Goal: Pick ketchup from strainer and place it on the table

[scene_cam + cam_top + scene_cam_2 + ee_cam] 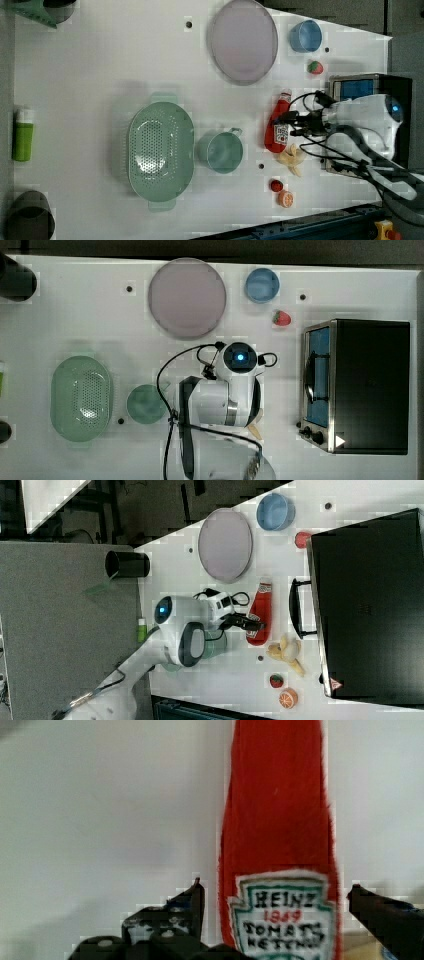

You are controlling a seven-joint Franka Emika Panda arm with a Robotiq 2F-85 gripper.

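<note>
ketchup lies flat on the table, out of the empty strainer, near the banana | gripper spread wide, fingers clear on both sides; reads as released | placing looks done

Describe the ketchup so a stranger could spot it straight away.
Start at the black toaster oven at the left view's right. On the white table before its door lies the ketchup, beside a banana. It is the long red bottle with a white cap and label.

Red ketchup lies flat on the white table, outside the green strainer.
</note>
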